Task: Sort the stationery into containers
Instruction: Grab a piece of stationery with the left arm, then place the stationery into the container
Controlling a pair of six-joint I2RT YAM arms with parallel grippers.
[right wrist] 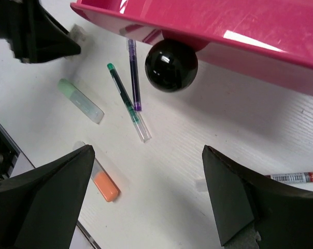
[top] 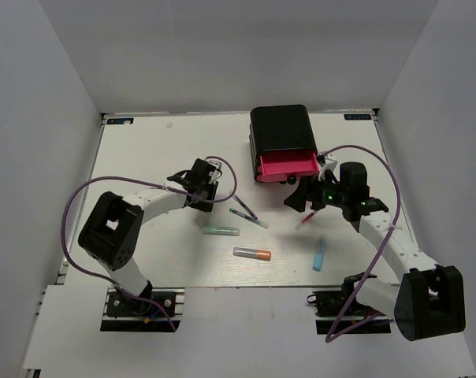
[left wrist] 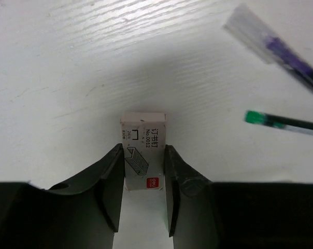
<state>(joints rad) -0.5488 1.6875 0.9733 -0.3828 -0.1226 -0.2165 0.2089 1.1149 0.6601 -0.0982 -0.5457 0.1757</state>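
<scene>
Pick-up step, I'd say: left gripper (left wrist: 144, 158) pinches the white staple box (left wrist: 142, 129), well left of the open pink drawer (top: 288, 166). Right gripper (right wrist: 146, 155) gapes wide beside it. Next, probably: lift cleanly and carry it drawerward.

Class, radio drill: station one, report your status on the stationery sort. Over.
Left tool astride white staple box, grip unclear. Right tool open, facing drawer knob. Pink drawer pulled out, nothing blocking it.
</scene>
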